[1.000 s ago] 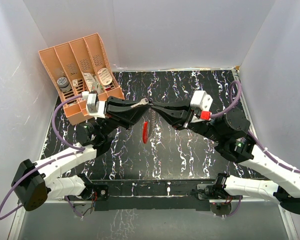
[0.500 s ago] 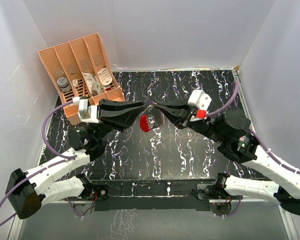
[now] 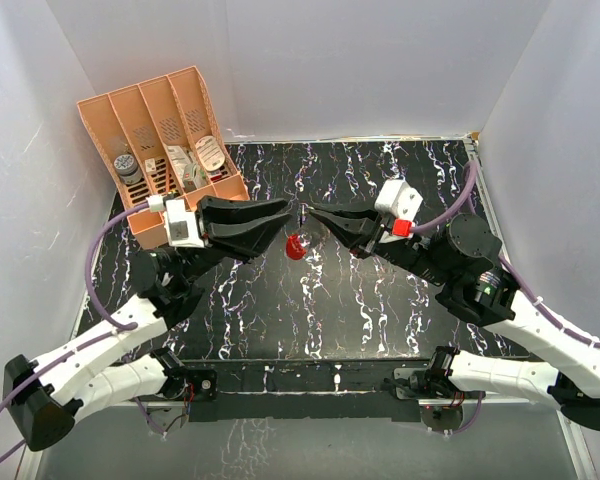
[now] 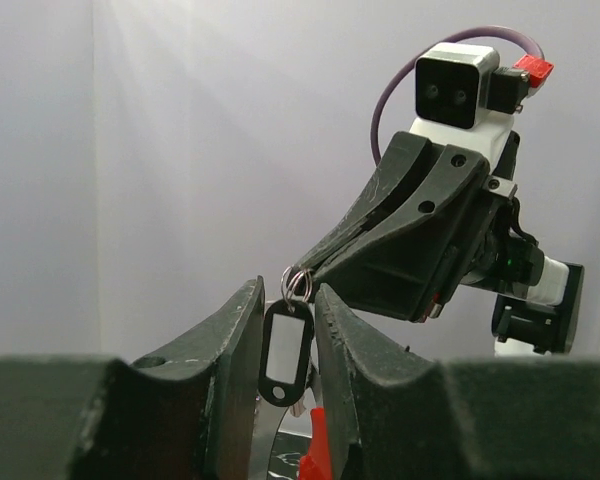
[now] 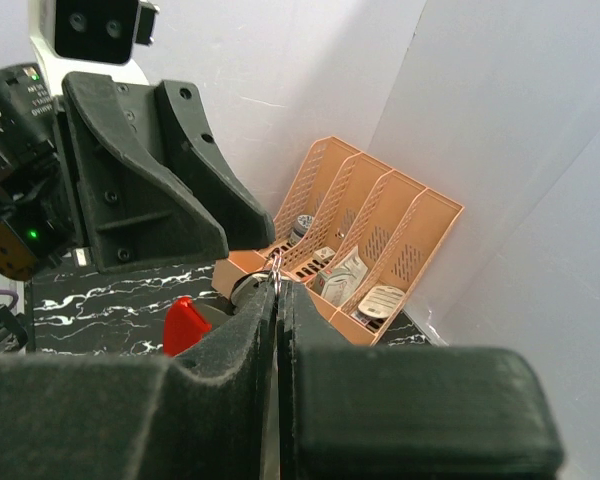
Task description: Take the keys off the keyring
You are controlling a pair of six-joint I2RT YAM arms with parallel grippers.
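Observation:
The keyring's red oval tag (image 3: 296, 246) hangs in the air over the dark marbled table (image 3: 380, 300), below the spot where the two grippers face each other. My right gripper (image 3: 308, 211) is shut on the thin metal ring (image 5: 276, 266). My left gripper (image 3: 283, 217) stands open. In the left wrist view a black-rimmed piece with a pale middle dangles between the left fingers (image 4: 235, 340) with a small gap on each side, the ring (image 4: 297, 282) at its top. I cannot make out the keys apart from the ring.
A peach organiser (image 3: 150, 110) with several slots and small items stands at the back left, just behind the left arm; the right wrist view shows it (image 5: 420, 215) too. White walls close in the table on three sides.
My left gripper has opened and drawn back a little to the left, letting go of the silver piece it pinched. The red tag has swung and turned under the right gripper's tip.

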